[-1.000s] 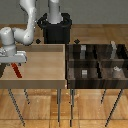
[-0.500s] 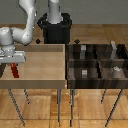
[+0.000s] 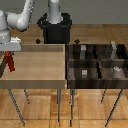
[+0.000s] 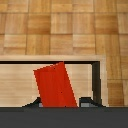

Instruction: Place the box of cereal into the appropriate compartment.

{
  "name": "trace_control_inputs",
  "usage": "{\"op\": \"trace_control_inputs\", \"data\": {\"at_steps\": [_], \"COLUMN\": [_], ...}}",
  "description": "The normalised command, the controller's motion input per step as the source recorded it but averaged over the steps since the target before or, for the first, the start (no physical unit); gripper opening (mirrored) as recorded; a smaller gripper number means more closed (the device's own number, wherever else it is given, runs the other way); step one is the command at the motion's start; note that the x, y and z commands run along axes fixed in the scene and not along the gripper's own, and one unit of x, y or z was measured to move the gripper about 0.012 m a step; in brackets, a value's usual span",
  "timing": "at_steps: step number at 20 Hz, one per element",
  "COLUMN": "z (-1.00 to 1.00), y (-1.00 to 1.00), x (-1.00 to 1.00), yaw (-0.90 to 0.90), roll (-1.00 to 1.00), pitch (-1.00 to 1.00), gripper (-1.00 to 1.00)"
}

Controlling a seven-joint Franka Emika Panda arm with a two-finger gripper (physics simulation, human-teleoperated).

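Holding the box of cereal [image 4: 56, 86] between my fingers [image 4: 86, 101], I have it clamped from both sides: in the wrist view the dark tips press against its lower end, one on each flank, and the red box stands out ahead of them, slightly tilted. My gripper [image 3: 8, 56] is closed on it. In the exterior view the box [image 3: 9, 63] hangs just under my fingertips as a slim red shape at the exterior view's left, over the outer edge of the light-tan tray [image 3: 37, 75].

Beyond the box, as seen from my fingers, lie the pale floor of that tray and its raised rim [image 4: 97, 75], with wooden floor planks [image 4: 55, 27] past it.

The divided bin [image 3: 97, 70] is well apart from my fingers, on the far side of the tray toward the exterior view's right. Its dark-brown walls split it into four cells. The compartment [image 3: 112, 52] with the tall pale-grey upright block [image 3: 115, 47] is a back cell at the exterior view's right, the corner farthest from my grip. Another cell holds a small grey cube [image 3: 84, 73], nearer the tray. My box touches neither bin wall that I can see.
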Motion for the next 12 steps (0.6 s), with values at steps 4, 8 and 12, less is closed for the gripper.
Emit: {"op": "trace_control_inputs", "data": {"at_steps": [4, 8, 12], "z": [0.50, 0.00, 0.00], "y": [0.04, 1.00, 1.00], "x": [0.00, 0.00, 0.00], "yaw": [0.00, 0.00, 0.00], "roll": [0.00, 0.00, 0.00], "pitch": [0.00, 0.00, 0.00], "gripper": [-1.00, -1.00, -1.00]}}
